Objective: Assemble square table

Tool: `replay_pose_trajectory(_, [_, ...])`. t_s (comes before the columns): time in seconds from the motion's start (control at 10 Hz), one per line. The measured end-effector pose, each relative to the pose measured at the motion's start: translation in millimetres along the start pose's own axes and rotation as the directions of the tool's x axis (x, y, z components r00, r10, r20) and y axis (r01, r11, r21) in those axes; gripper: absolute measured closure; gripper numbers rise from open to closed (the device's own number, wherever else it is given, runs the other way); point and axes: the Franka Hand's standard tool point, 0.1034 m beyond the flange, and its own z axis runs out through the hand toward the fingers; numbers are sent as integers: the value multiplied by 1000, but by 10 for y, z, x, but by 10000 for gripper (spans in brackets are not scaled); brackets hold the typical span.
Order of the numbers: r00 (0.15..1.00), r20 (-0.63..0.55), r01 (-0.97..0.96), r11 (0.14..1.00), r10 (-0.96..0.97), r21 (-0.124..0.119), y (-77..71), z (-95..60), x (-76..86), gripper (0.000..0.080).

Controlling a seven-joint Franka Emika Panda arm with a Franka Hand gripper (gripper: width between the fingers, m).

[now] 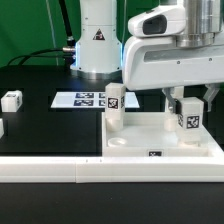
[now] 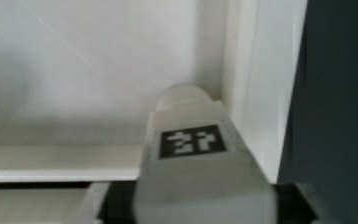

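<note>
Front rail (image 1: 60,172), behind it claw (image 1: 190,100) closing on tagged leg (image 1: 187,118) (upright, sq table (image 1: 135,138) corner), fingers (image 2: 115,205) not yet flush on sides

No words or numbers are legible. Black-white tags mark each leg (image 1: 188,117), the slab (image 1: 150,136) rim at six o'clock, and the marker board (image 1: 85,99). A triangle sign sits on the arm base (image 1: 97,40).

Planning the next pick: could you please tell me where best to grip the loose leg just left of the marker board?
Probably from straight above, jaws closing across the two side faces of the loose leg. It is a short block resting on the table, apart from other parts, so both sides look open to reach.
</note>
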Motion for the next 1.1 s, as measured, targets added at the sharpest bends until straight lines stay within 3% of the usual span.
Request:
replay_pose_trajectory(0.3, [1000, 0, -24, 1000, 24, 1, 2, 0, 0, 509])
replay_pose_trajectory(0.5, [967, -5, -253, 967, 254, 21, 11, 5, -4, 509])
replay_pose_trajectory(0.8, [877, -19, -479, 877, 480, 32, 15, 8, -8, 509])
replay_pose_trajectory(1.1, [701, -7, -712, 701, 713, 42, 11, 11, -11, 508])
